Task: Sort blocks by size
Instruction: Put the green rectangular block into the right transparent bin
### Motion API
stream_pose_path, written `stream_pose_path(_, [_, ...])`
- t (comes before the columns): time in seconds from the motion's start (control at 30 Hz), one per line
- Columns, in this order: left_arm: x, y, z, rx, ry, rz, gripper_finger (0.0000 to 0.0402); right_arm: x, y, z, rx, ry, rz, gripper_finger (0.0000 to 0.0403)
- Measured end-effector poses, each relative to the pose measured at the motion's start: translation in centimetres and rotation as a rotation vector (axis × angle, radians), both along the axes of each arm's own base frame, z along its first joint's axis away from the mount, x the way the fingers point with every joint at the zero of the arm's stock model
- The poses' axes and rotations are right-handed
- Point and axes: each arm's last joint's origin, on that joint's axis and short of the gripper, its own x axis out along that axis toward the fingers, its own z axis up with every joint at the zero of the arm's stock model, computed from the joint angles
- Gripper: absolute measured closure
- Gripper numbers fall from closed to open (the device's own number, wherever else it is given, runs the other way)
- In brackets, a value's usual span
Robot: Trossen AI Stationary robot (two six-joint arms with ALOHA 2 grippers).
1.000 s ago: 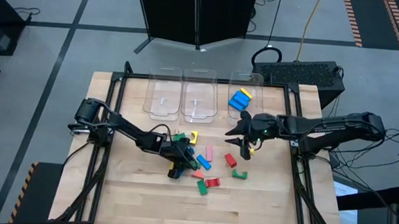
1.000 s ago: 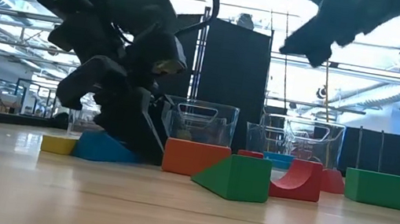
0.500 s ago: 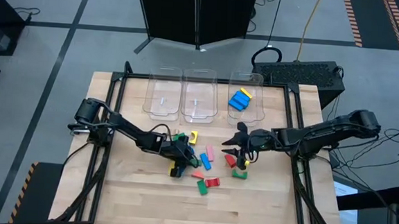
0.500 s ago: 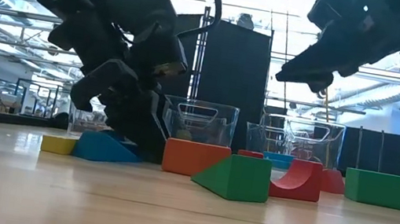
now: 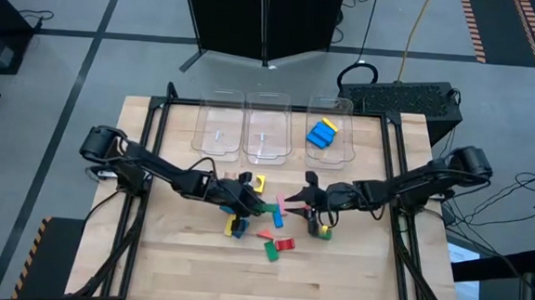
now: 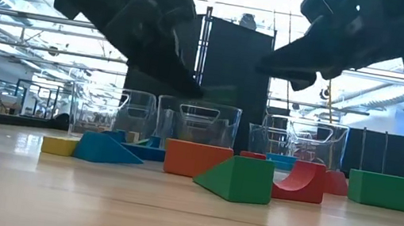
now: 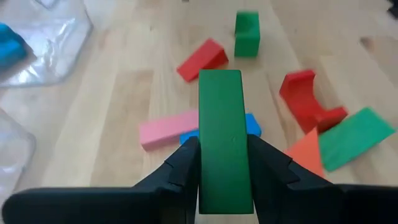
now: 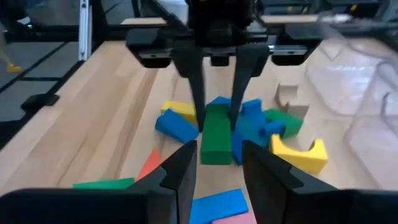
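Observation:
My left gripper [image 5: 250, 203] is above the block pile at the table's middle, shut on a long green block [image 7: 221, 143], which also shows in the right wrist view [image 8: 216, 140]. My right gripper [image 5: 307, 199] is open and empty just right of the pile, facing the left gripper. Loose blocks lie flat on the wood: a pink one [image 7: 168, 127], a blue one [image 5: 275, 217], a red wedge [image 7: 200, 59], a red arch [image 7: 308, 99], a small green one [image 7: 247, 34], and a yellow arch [image 8: 298, 152]. My left gripper pinches the green block's two long sides [image 7: 202, 174] between its two fingers [image 7: 183, 171], near one end. The fingers lie along the block and slant down from the table's left. The block sticks out past the fingertips and is lifted clear of the table.
Three clear bins [image 5: 267, 131] stand side by side at the far edge. The right bin [image 5: 342, 145] holds blue and yellow blocks [image 5: 322, 133]. Bare wood lies toward the near edge [image 5: 268, 285] and at the left.
My left gripper has risen from the pile with the green block, which is now lifted clear of the table. My right gripper has come from in front of the right bin toward the near-left and down, to just right of the pile.

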Motion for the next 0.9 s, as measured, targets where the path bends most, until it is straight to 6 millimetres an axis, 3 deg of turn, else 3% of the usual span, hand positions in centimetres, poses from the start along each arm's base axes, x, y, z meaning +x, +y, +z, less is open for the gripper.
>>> stream_pose_path(0.27, [0.0, 0.1, 0.7, 0.019, -0.039, 0.024, 0.0301, 0.6, 0.1, 0.0, -0.040, -0.064, 0.020, 0.0276])
stream_pose_path(0.7, [0.3, 0.1, 1.3, 0.011, -0.109, 0.032, 0.0301, 0.9, 0.0, -0.6, -0.069, -0.066, -0.047, 0.0133])
stream_pose_path(0.9, [0.5, 0.1, 1.5, 0.010, -0.139, 0.041, 0.0301, 0.9, 0.0, -0.6, -0.053, -0.063, -0.027, 0.0124])
